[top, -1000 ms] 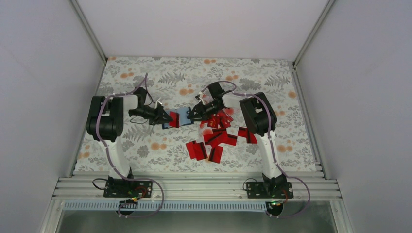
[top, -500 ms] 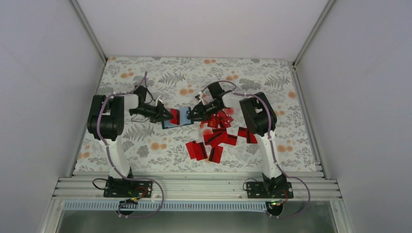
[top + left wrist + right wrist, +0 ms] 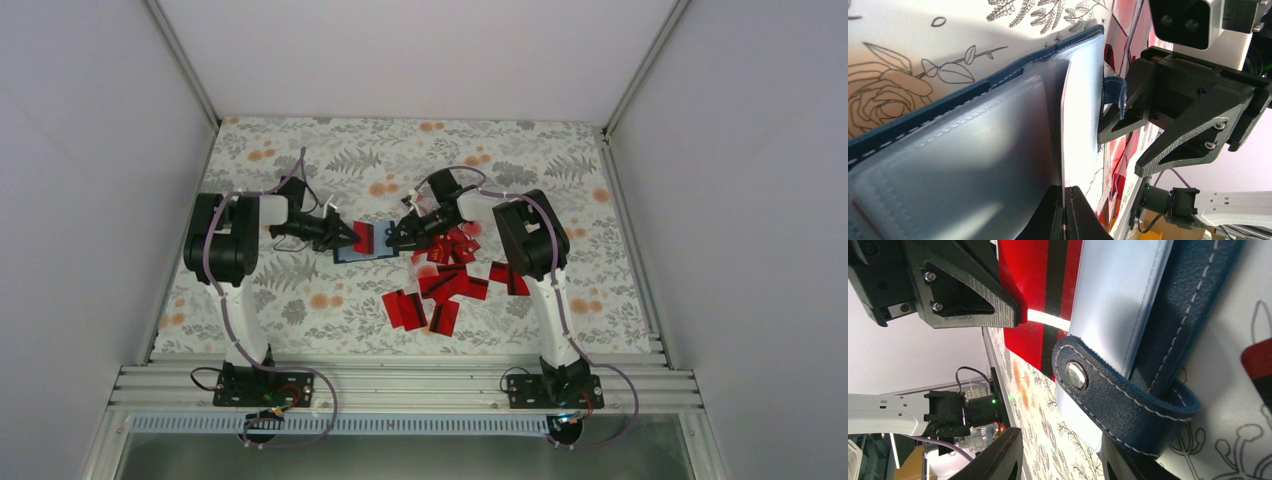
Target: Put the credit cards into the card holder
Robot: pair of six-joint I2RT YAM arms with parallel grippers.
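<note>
A tablecloth (image 3: 300, 160) printed with grey ferns and orange blossoms is covering the whole work surface. White panels (image 3: 90, 200) are enclosing it at 9, 12 and 3 o'clock, with silver metal posts (image 3: 183, 62) running up the back corners at 11 and 1 o'clock. A ribbed aluminium rail (image 3: 400, 385) is spanning the 6 o'clock edge. Up close in the wrist views, line-drawn roses and leafy sprigs are showing on the cloth.

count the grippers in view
2: the left gripper, left of the card holder, pinches a red card; the right gripper is at the holder's right edge. None seems hidden.
</note>
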